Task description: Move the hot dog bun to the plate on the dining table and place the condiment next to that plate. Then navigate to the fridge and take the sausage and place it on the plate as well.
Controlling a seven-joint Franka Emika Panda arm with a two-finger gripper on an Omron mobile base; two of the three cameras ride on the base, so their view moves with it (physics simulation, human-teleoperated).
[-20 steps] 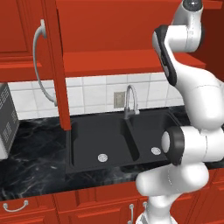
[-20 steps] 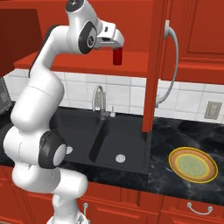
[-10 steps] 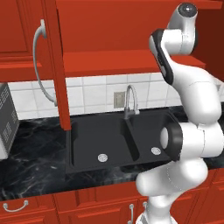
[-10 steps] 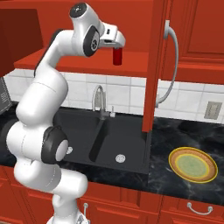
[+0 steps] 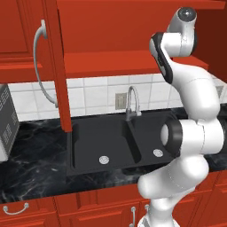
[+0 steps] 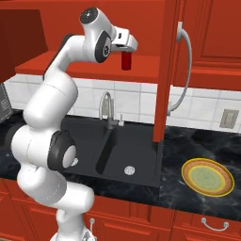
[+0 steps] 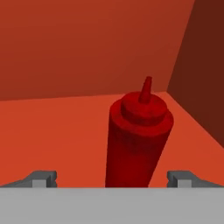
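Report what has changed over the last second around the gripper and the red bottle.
The arm's upper joints have shifted a little, but the gripper stays over the slim dark red squeeze bottle in the open red cupboard, its fingertips spread wide on either side. Nothing has been grasped or let go. The black sink and yellow-rimmed plate are unchanged.

The red cabinet shelf (image 6: 75, 63) runs above the white tiled wall, and the condiment (image 6: 126, 61) stands upright on it, nozzle up; in the hand view the condiment (image 7: 138, 140) stands on the shelf floor (image 7: 57, 135) near the cabinet's inner corner. Below the shelf lies the black marble counter (image 6: 188, 146), with the black sink (image 6: 113, 150) sunk into it directly under the condiment. A yellow-rimmed plate (image 6: 207, 176) lies flat on the counter, well to the right of the sink. Left of the sink, a grey appliance (image 5: 5, 122) stands on the counter (image 5: 35, 164).
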